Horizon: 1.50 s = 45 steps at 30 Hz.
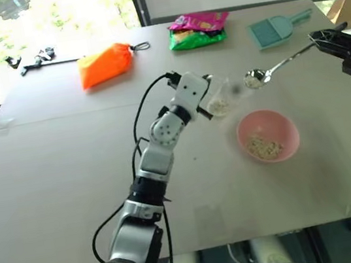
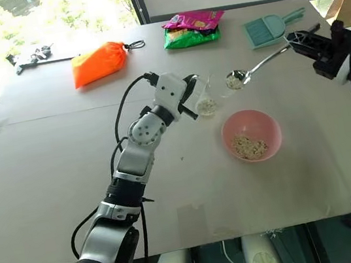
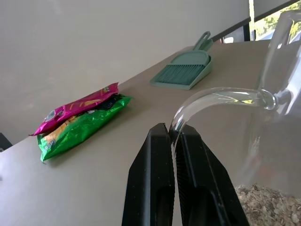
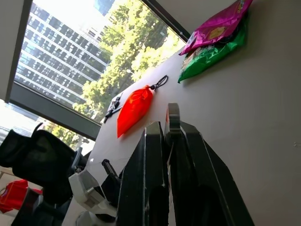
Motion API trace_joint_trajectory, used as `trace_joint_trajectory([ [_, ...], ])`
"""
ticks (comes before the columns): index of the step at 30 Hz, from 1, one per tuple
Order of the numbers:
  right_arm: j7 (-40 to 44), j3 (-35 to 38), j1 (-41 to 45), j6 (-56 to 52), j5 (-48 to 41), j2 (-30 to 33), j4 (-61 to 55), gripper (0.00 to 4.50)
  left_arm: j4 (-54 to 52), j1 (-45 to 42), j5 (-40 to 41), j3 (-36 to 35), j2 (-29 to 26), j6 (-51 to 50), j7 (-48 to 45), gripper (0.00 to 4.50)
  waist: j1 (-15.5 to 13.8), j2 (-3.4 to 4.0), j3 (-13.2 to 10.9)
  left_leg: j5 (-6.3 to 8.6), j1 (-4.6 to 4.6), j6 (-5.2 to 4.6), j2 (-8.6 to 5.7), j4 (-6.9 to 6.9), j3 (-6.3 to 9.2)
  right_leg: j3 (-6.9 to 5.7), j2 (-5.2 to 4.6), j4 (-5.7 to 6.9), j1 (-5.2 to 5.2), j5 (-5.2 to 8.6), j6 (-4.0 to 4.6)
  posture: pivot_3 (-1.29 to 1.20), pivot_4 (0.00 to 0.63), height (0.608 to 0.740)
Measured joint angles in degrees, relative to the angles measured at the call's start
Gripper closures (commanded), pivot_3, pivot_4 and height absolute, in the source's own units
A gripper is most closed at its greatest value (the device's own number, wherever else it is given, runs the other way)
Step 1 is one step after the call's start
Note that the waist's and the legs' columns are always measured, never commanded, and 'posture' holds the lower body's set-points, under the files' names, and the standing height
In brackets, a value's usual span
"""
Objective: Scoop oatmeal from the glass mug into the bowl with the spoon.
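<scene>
The left gripper (image 3: 171, 134) pinches the glass mug (image 1: 218, 97) by its handle mid-table; the right gripper (image 1: 318, 40), near the right edge, clamps the spoon (image 1: 273, 68), its oatmeal (image 1: 252, 80) load raised between mug and pink bowl (image 1: 268, 135)

No lettering is reading clearly anywhere. The pink snack packet (image 3: 77, 107) and the green snack packet (image 3: 82, 126) lying on the bench (image 1: 71, 187) are showing printing, but too small to make out.
</scene>
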<state>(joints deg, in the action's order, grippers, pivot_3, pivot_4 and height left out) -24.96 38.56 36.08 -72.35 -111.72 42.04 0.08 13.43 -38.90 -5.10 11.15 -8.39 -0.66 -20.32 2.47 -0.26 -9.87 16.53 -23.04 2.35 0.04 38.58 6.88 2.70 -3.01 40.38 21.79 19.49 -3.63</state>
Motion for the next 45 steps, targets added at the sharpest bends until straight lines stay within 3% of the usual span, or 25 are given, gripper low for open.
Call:
trace_joint_trajectory([
  [11,15.7,0.6,-15.2,-1.1,0.0,10.3,-6.5,4.5,3.7,-2.3,-0.4,0.1,-0.3,2.6,-0.2,4.47,-0.2,0.0,0.0,0.02,0.02,-0.04,0.0,0.01,-0.02,-0.01,0.0,-0.08,-0.08,0.0,0.0,0.0,0.15,0.74],
  [17,13.1,-4.1,-23.0,6.1,0.3,12.8,-18.6,4.5,4.7,-3.4,-0.4,0.0,-0.5,3.4,-0.2,4.47,-0.1,0.0,0.0,0.02,0.1,-0.04,0.02,0.08,-0.02,0.0,0.03,-0.01,-0.14,0.0,-0.01,0.0,0.15,0.74],
  [23,18.5,-7.4,-24.7,9.1,12.6,16.5,-31.6,4.5,4.7,-3.4,-0.4,-1.1,-1.5,3.7,-0.2,4.47,-0.2,-0.01,0.0,0.02,0.09,-0.03,0.01,0.11,0.03,-0.05,0.03,-0.04,-0.15,0.0,-0.01,0.0,0.15,0.74],
  [28,31.1,-8.5,-26.0,14.7,29.5,18.5,-40.2,4.5,4.7,-3.3,-0.3,-1.8,-2.3,3.7,-0.2,4.47,-0.2,-0.01,0.0,0.02,0.1,-0.03,0.0,0.12,0.09,-0.1,0.04,-0.07,-0.17,0.0,-0.01,0.0,0.15,0.74],
  [31,36.9,-8.3,-26.1,19.2,34.9,17.7,-42.4,4.5,4.2,-2.8,-0.3,-1.8,-2.7,3.7,-0.2,4.47,-0.2,-0.02,0.0,0.02,0.1,-0.03,0.0,0.13,0.09,-0.11,0.04,-0.07,-0.18,0.0,-0.01,0.0,0.15,0.74],
  [36,39.5,-5.9,-25.4,23.0,36.4,15.8,-40.6,4.5,4.0,-2.8,-0.4,-2.4,-3.4,2.7,0.5,4.47,-0.2,-0.03,0.0,0.02,0.13,-0.03,-0.01,0.15,0.1,-0.11,0.03,-0.06,-0.22,-0.01,-0.01,0.0,0.15,0.74],
  [40,34.6,-6.3,-19.7,24.5,29.6,13.7,-35.0,4.5,3.5,-2.7,-0.3,-2.9,-3.1,1.4,0.8,4.47,-0.1,-0.04,0.0,0.01,0.16,-0.03,0.01,0.22,0.1,-0.1,0.04,0.01,-0.23,-0.01,-0.02,0.0,0.15,0.74],
  [45,22.5,-16.5,-4.4,28.1,22.6,4.1,-27.3,4.5,-0.5,-1.1,0.7,-3.9,-1.7,-0.8,1.9,4.47,0.4,-0.05,0.0,0.01,0.18,-0.03,0.02,0.39,0.12,-0.09,0.06,0.24,-0.21,-0.01,-0.01,0.0,0.15,0.74],
])
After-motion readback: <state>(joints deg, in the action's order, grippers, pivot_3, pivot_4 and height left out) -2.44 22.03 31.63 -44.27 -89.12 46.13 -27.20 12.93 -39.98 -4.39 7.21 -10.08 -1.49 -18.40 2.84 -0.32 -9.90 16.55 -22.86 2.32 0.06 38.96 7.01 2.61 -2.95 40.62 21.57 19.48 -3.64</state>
